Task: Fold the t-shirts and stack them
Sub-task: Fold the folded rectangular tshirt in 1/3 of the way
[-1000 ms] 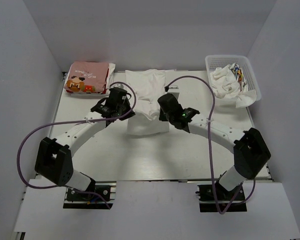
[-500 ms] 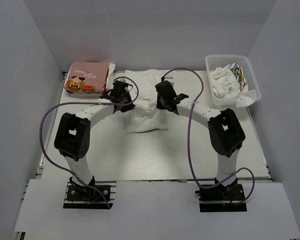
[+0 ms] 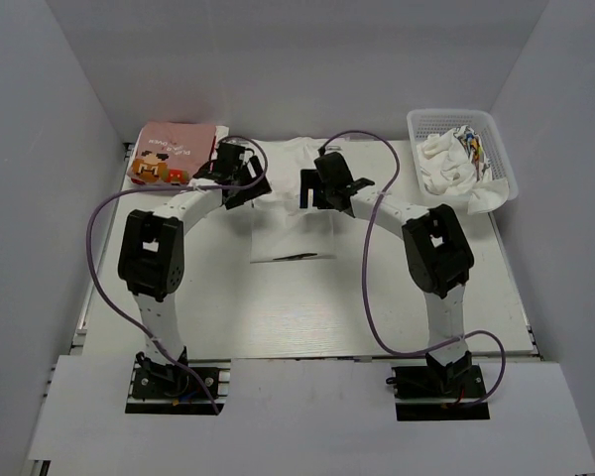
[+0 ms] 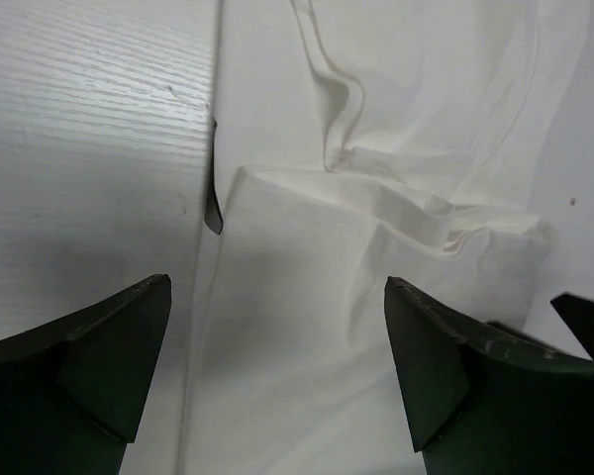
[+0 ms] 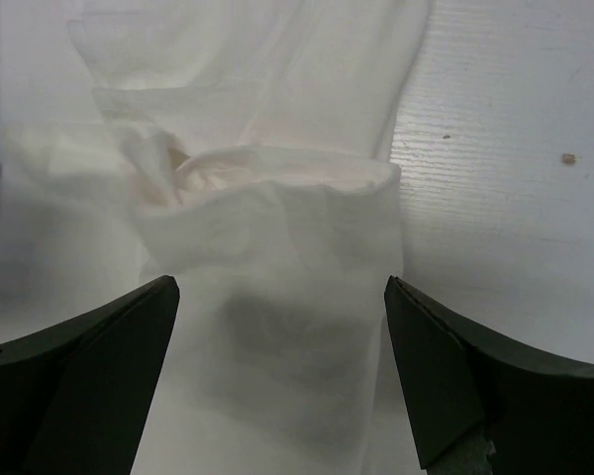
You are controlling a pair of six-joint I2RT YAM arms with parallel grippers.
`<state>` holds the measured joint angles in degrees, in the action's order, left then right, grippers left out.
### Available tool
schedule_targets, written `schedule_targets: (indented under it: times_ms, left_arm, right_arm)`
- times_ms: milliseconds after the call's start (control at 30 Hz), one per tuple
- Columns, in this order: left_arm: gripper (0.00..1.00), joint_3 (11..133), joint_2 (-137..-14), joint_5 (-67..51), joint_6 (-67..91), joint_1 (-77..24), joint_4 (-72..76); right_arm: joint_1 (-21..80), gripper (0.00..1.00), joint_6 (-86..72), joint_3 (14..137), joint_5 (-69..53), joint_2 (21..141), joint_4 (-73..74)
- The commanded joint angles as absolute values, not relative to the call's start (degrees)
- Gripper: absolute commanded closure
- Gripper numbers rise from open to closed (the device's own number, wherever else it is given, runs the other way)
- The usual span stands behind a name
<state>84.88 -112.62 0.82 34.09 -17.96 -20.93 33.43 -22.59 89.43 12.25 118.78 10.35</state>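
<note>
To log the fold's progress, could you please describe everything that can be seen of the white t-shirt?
The white t-shirt is plain, soft, thin-looking cloth, folded into a narrow strip lying on the table, mid-far, between the pink t-shirt and the basket. Its far part is rumpled, with creases and a doubled hem or sleeve edge. The left gripper and right gripper hang open over that part; whether they touch it cannot be told.
</note>
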Motion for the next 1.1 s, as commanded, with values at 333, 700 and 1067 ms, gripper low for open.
schedule_targets:
  times_ms: [333,700,1067]
  left_arm:
    - [0.0,73.6,-97.8,-4.7,33.8,-17.2,-24.3]
    - [0.0,47.8,-89.6,-13.2,35.0,-18.3,-18.3]
    - [0.39,47.1,-94.6,-17.0,34.3,-18.8,-12.9]
  right_arm:
    - [33.8,0.1,-22.9,69.9,2.2,98.0,2.5]
    - [33.7,0.1,-28.6,52.2,-1.8,93.1,0.6]
    - [33.7,0.1,-29.4,54.2,-1.4,98.5,0.9]
